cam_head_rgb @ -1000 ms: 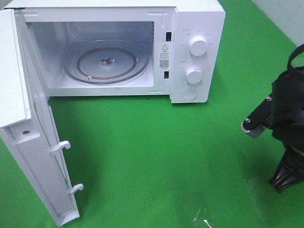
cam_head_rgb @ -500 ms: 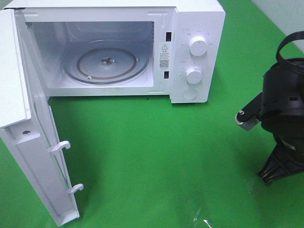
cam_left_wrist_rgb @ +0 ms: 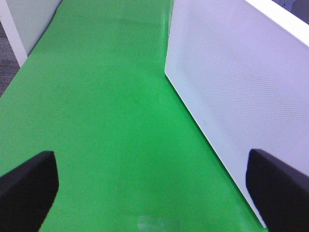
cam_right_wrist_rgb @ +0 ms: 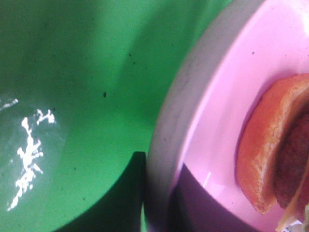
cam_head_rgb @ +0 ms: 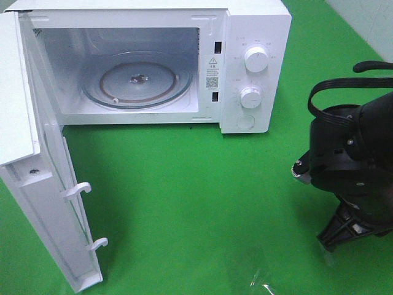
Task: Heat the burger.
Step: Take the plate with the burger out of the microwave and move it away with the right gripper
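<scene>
A bright green mat (cam_head_rgb: 184, 196) covers the table, with a pale wall (cam_head_rgb: 368, 24) at its far right corner

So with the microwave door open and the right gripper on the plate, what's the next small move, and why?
Probably lower the pink plate with the burger onto the table and let go: the right gripper looks closed on its rim, and it has come down close to the table.

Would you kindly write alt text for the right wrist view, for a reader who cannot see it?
Close-up of a pink plate carrying the burger, whose golden-brown bun and dark patty show at the frame's edge. The plate's rim runs diagonally down the middle, with green table covering to its left. The gripper's fingers are not distinguishable in this view.
</scene>
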Robot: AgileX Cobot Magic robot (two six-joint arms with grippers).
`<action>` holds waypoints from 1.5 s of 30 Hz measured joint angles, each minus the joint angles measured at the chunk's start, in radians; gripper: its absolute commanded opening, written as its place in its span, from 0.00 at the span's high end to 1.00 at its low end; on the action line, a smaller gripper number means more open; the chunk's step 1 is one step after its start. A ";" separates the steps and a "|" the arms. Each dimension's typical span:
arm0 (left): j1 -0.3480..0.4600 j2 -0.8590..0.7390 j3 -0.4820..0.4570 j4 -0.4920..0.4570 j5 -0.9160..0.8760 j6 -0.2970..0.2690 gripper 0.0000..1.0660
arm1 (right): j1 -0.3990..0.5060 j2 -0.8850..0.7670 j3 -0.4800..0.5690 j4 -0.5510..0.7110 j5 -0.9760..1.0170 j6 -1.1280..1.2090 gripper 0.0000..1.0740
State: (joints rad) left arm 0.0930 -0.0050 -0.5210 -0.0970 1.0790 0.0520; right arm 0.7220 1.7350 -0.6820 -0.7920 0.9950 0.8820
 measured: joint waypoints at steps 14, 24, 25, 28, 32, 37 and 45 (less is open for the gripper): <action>0.000 0.000 0.000 0.000 0.000 0.000 0.08 | -0.005 0.117 -0.001 -0.032 -0.079 0.063 1.00; 0.000 0.000 0.000 0.000 0.000 0.000 0.08 | -0.074 0.188 -0.002 -0.061 -0.160 0.115 0.97; 0.000 0.000 0.000 0.000 0.000 0.000 0.08 | -0.079 0.194 -0.002 -0.069 -0.162 0.120 0.96; 0.000 0.000 0.000 0.000 0.000 0.000 0.08 | -0.080 0.195 -0.002 -0.074 -0.162 0.126 0.92; 0.000 0.000 0.000 0.000 0.000 0.000 0.08 | -0.080 0.195 -0.002 -0.076 -0.162 0.130 0.85; 0.000 0.000 0.000 0.000 0.000 0.000 0.08 | -0.080 0.195 -0.002 -0.080 -0.126 0.124 0.69; 0.000 0.000 0.000 0.000 0.000 0.000 0.08 | -0.070 0.168 -0.002 -0.032 -0.110 0.107 0.62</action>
State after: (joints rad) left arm 0.0930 -0.0050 -0.5210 -0.0970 1.0790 0.0520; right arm 0.6520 1.9030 -0.6840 -0.8240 0.8850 0.9890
